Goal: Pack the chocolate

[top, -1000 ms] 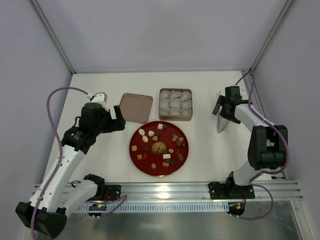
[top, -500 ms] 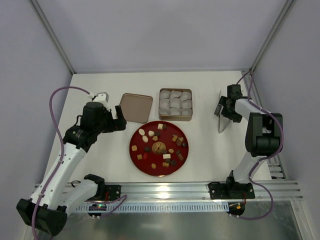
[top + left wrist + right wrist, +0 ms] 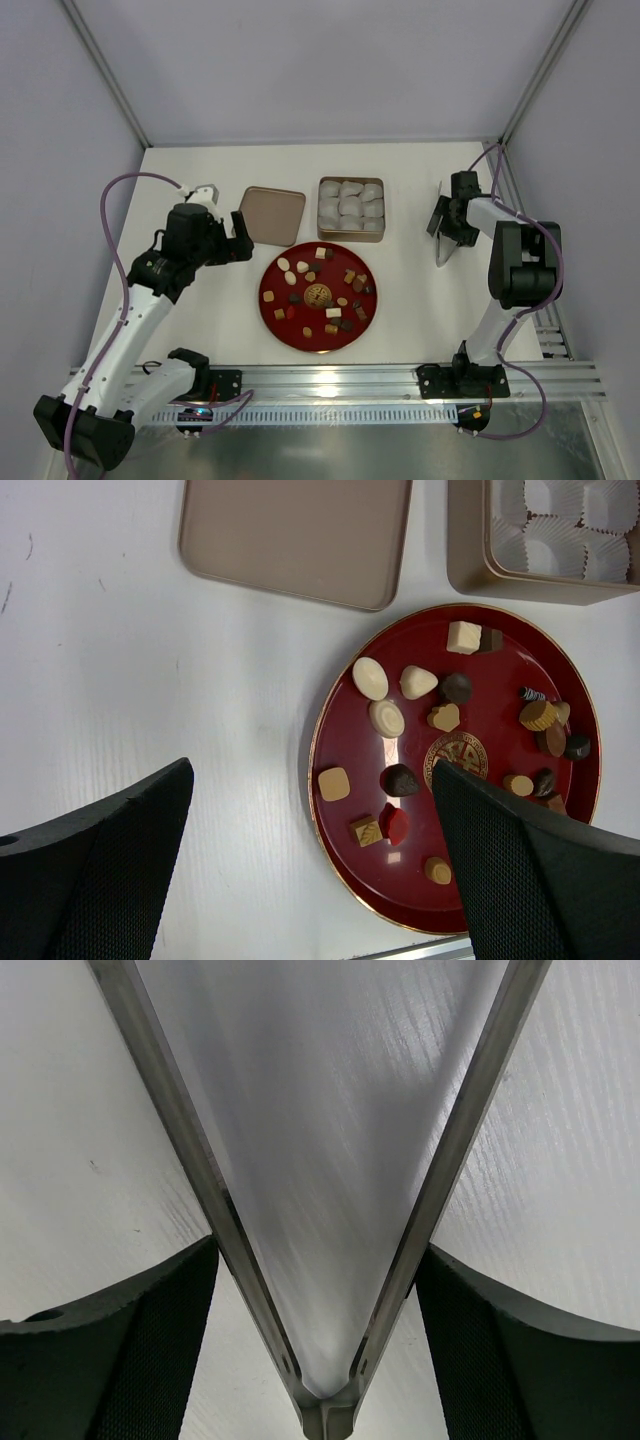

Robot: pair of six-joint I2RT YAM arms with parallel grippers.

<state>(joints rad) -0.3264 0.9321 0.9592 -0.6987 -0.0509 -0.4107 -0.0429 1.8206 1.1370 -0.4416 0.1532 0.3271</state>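
Both spread: left gripper (image 3: 312, 768) hovers by chocolate (image 3: 444, 717); right gripper (image 3: 318, 1250) straddles tongs (image 3: 195, 1160) at worktop right edge. Next, probably: clamp tongs.

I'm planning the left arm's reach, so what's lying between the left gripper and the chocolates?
Between the left gripper and the chocolates there is only bare table and the red plate rim, shown in the top external view.

Bright, even overhead light; faint shadows; small glare on the red plate (image 3: 470, 825); foreground blur
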